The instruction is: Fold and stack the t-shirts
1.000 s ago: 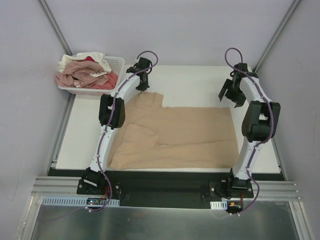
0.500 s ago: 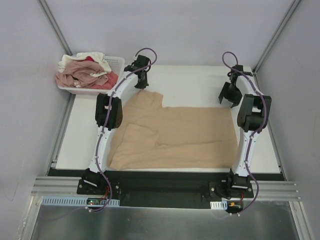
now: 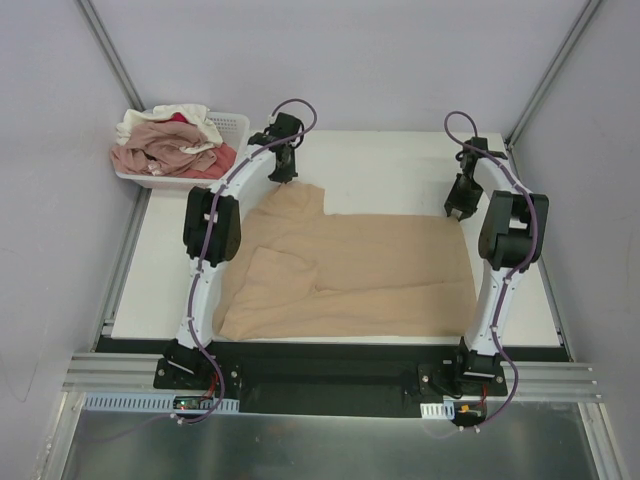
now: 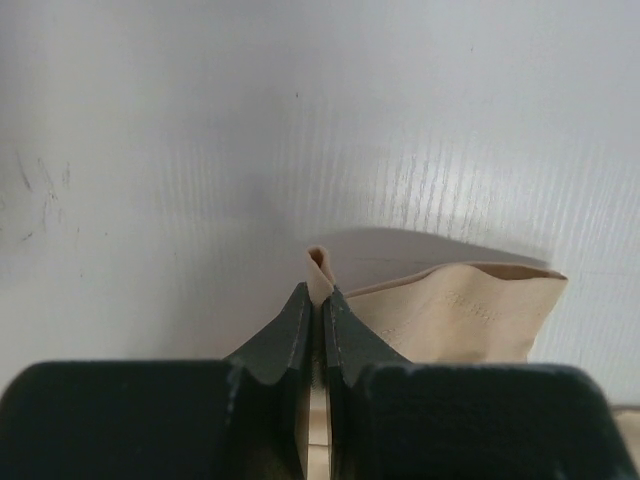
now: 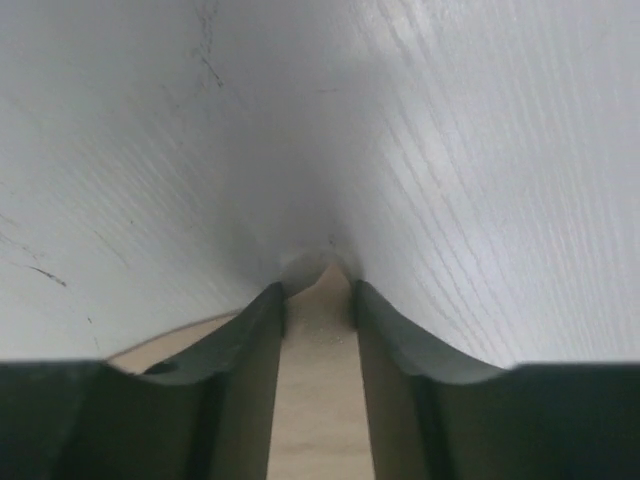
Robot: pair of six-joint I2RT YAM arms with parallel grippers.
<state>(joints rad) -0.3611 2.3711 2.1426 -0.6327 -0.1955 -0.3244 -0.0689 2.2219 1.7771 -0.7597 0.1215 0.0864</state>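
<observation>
A tan t-shirt lies spread flat on the white table, a sleeve folded over at its front left. My left gripper is at the shirt's far left corner. In the left wrist view it is shut on a pinched fold of the tan cloth. My right gripper is down at the far right corner. In the right wrist view its jaws stand narrowly open astride the tan corner, which fills the gap between them. More t-shirts, pink, cream and red, are heaped in the basket.
A white lattice basket stands at the table's far left corner. Grey walls enclose the table at the back and on both sides. Bare white table shows beyond the tan shirt and along its left and right sides.
The right gripper has come down onto the shirt's far right corner and its jaws have narrowed around it. The left gripper has kept its hold at the far left corner.
</observation>
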